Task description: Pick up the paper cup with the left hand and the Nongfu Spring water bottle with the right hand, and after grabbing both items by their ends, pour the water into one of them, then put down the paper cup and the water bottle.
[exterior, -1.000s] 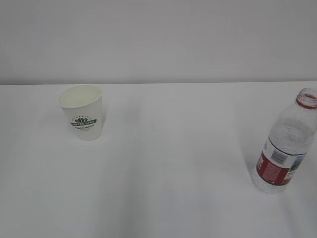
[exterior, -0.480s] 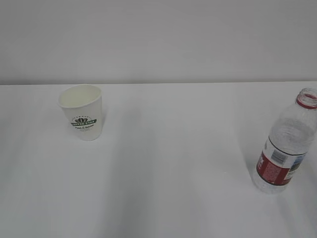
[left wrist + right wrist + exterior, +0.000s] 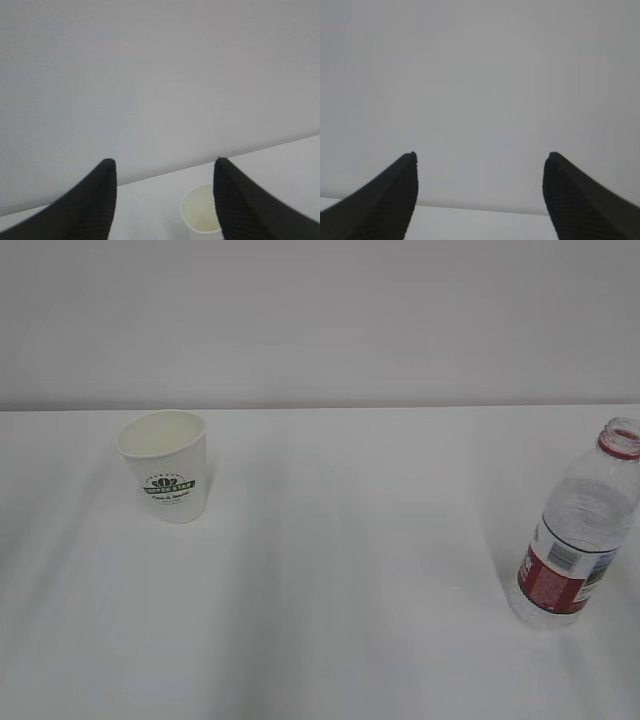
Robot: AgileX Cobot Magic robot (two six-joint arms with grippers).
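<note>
1. Exterior view: paper cup stands upright in the left half of the frame, on the white table; green logo faces the camera, mouth open.
2. Nongfu Spring water bottle stands at the right edge of the frame, leaning slightly in the picture, uncapped, red neck ring at the top, red-and-white label low on the body. Cup and bottle are well apart.
3. Neither arm appears in the exterior view.
4. Left wrist view: left hand has its jaws spread wide and empty; the cup's cream inside shows at bottom centre, just beside the right-hand finger, no contact seen.
5. Right wrist view: right hand has its jaws spread wider, empty, facing the plain wall; a strip of table lies along the bottom edge. Bottle not visible here.
6. Water level in the bottle: cannot tell.
</note>
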